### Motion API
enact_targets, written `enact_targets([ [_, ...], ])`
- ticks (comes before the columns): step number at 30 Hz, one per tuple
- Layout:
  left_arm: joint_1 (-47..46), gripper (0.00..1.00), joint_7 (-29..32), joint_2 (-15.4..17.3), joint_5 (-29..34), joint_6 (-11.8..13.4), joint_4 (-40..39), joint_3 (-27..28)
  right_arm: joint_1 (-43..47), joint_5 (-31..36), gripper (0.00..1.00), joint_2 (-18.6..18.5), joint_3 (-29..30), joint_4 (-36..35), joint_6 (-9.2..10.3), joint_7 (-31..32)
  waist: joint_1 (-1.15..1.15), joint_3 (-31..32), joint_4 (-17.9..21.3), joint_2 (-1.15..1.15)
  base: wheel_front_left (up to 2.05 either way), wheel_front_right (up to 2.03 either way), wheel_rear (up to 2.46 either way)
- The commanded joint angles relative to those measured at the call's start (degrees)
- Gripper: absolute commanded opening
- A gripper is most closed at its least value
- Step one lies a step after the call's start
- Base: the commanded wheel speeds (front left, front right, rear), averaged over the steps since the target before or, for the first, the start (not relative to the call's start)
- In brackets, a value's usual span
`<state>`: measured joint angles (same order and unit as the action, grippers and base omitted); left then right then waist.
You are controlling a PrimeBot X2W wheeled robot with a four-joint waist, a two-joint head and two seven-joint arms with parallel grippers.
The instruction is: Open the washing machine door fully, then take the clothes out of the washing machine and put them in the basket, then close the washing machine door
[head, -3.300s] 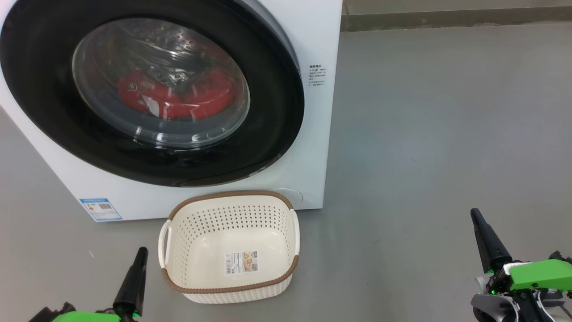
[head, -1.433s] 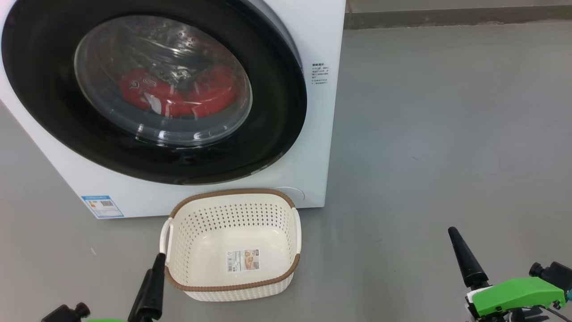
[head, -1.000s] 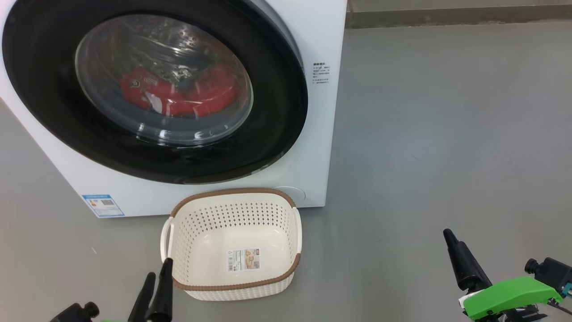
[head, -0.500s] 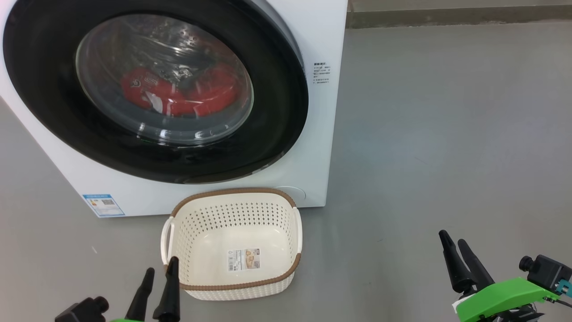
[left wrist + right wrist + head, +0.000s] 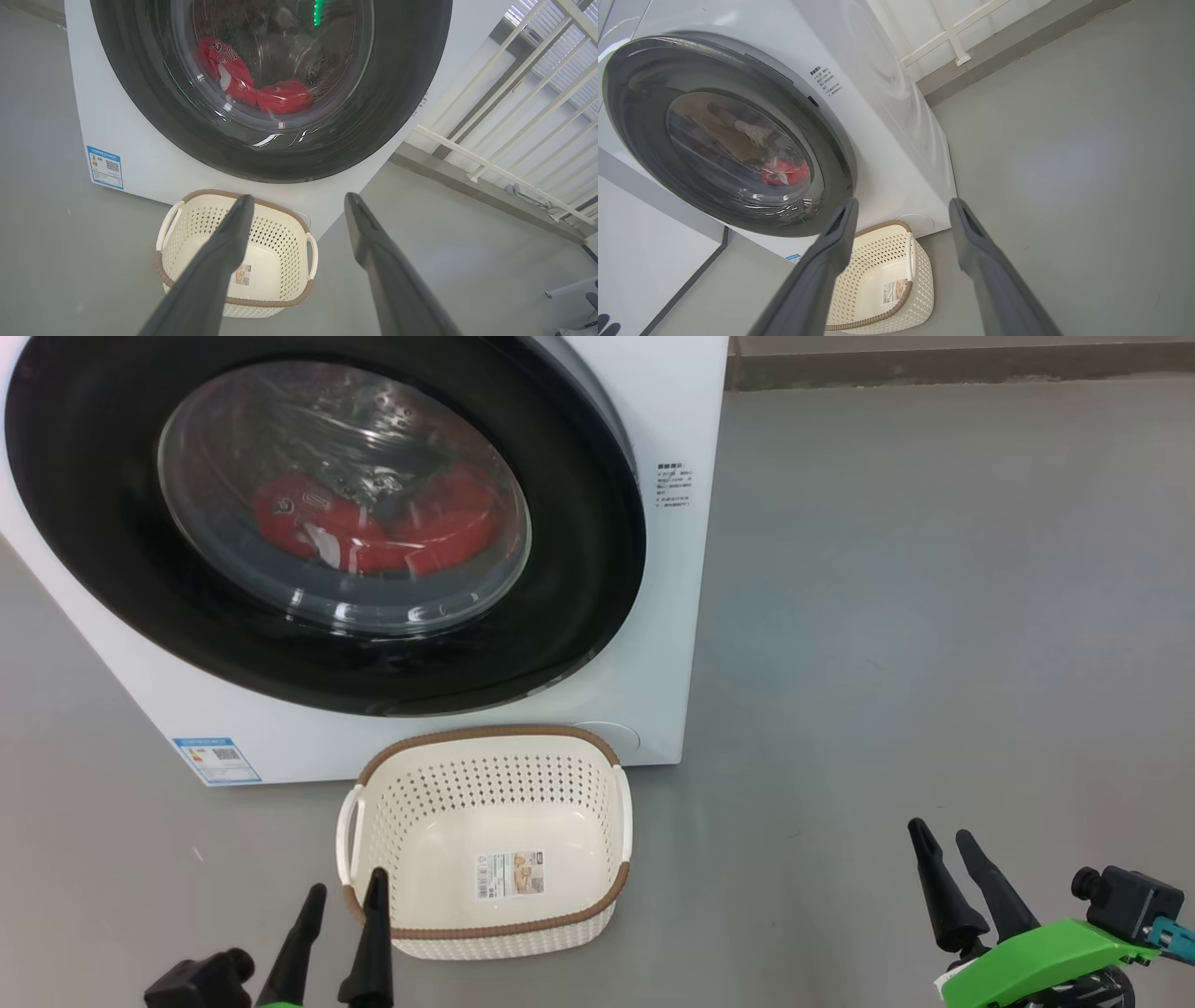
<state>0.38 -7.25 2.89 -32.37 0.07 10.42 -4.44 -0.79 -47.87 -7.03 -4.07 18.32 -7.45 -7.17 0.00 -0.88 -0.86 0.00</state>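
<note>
We see bright, even light with no hard source. The floor [image 5: 934, 569] reads flat grey and shadows are faint, one soft patch under the basket [image 5: 485, 784] just ahead of the left gripper [image 5: 347, 881]. Beyond its fingertips white streaks glare on the door [image 5: 280, 158] glass, with a green glint [image 5: 319, 10] above. Our wrist views bow at the edges, and the fingers [image 5: 817, 280] near each lens look soft.

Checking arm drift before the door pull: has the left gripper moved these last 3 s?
Yes. Against the basket, the left gripper has shifted right, from beside its left handle to its near-left corner; its fingers have parted.
</note>
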Motion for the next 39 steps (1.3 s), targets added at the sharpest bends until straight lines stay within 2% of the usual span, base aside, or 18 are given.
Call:
enact_targets([
  [1, -0.4, 1.0, -1.0, 1.0, 2.4, 0.7, -2.0, 0.8, -1.3, 2.2, 1.0, -1.3, -0.9, -1.6, -0.03, -1.0, 0.0, 0.0, 0.0, 0.0, 0.0, 0.0, 0.0],
  [24, 0.4, 1.0, -4.7, 1.3, 17.6, 3.2, -2.8, -0.9, 0.1, 14.7, 1.0, -2.1, -0.7, -1.9, -0.03, -4.7, 0.0, 0.1, 0.0, 0.0, 0.0, 0.0, 0.0],
  [39, 1.1, 1.0, -7.2, 1.1, 27.3, 3.6, -2.4, -0.8, 1.5, 23.6, 1.0, -1.5, 0.6, -1.9, -0.03, -7.3, 0.0, 0.2, 0.0, 0.0, 0.0, 0.0, 0.0],
])
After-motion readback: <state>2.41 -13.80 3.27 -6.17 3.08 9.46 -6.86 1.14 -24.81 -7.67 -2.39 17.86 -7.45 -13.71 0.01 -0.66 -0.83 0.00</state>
